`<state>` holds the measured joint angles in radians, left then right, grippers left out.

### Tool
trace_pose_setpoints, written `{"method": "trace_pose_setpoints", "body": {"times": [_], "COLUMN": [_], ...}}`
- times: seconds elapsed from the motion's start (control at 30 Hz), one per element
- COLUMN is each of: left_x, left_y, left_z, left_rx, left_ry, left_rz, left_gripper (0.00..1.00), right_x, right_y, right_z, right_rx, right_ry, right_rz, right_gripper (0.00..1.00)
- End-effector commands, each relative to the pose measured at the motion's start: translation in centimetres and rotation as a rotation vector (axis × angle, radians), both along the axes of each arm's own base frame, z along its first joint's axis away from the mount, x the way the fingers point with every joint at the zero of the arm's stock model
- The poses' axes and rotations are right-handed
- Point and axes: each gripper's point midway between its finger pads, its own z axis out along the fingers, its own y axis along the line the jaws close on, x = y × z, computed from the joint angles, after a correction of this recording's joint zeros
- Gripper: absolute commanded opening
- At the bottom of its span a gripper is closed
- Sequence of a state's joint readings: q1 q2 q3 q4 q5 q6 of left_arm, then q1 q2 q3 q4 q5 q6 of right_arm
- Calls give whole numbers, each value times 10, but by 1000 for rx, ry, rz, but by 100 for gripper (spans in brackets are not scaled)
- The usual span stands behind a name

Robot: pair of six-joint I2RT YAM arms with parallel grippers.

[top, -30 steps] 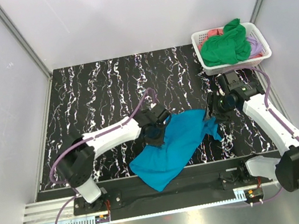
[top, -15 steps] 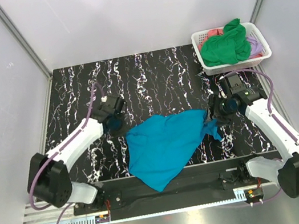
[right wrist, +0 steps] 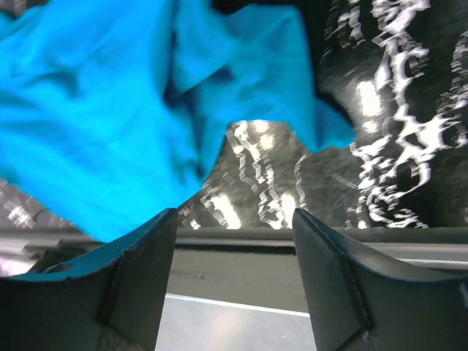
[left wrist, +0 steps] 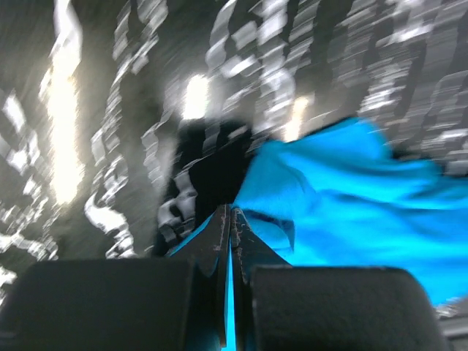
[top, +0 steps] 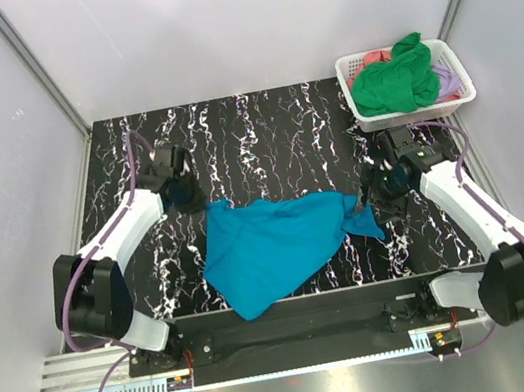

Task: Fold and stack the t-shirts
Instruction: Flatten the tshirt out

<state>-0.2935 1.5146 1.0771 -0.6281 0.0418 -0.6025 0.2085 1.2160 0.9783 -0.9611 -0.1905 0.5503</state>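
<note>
The teal-blue t-shirt lies crumpled but spread out on the table's near middle. My left gripper is at the shirt's far left corner and is shut on a fold of it. The left wrist view shows teal cloth pinched between the closed jaws of the left gripper. My right gripper is open and empty just right of the shirt's right sleeve. In the right wrist view the right gripper hovers above the table with the shirt ahead of it. The green t-shirt tops the basket, with coral-pink and lilac cloth beside it.
The white lattice basket stands at the table's far right corner. The black marbled table has white walls at the back and sides. A metal rail runs along the near edge between the arm bases.
My left gripper has swung from the shirt's middle out to the far left, dragging a corner with it and spreading the shirt wider. The right arm has barely moved.
</note>
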Motion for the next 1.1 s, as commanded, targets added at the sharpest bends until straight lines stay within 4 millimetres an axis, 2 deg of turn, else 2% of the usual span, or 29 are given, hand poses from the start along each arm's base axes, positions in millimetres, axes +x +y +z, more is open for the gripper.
{"method": "trace_pose_setpoints", "body": {"times": [0.0,0.07,0.17,0.2,0.27,0.37,0.43,0.5,0.57,0.7,0.9,1.07], "left_x": [45,43,41,42,41,45,48,52,57,67,83,91], "left_y": [-23,-24,-21,-19,-14,-9,-7,-4,3,11,14,9], "left_z": [75,83,83,84,85,92,91,87,82,71,65,63], "left_rx": [-129,-133,-115,-107,-78,-47,-30,-6,27,19,3,-10], "left_ry": [-235,-239,-236,-240,-240,-259,-259,-251,-243,-216,-205,-198], "left_rz": [-21,-26,-29,-28,-27,-26,-22,-21,-2,23,32,20], "left_gripper": [0,0,0,0,0,0,0,0,0,0,0,0], "right_x": [22,32,45,46,49,42,29,15,7,-7,-3,-2], "right_y": [-11,-21,-28,-27,-19,-11,-5,-3,-1,-3,-7,-8], "right_z": [-1,-8,-24,-34,-37,-46,-49,-48,-44,-61,-72,-86], "right_rx": [-76,-136,-199,-205,-167,-119,-72,-40,-14,-20,-48,-54], "right_ry": [-40,-36,7,40,60,101,128,127,120,167,148,145], "right_rz": [-45,-87,-93,-87,-85,-111,-131,-146,-167,-173,-152,-141], "right_gripper": [73,73,70,68,63,58,53,52,53,63,63,52]}}
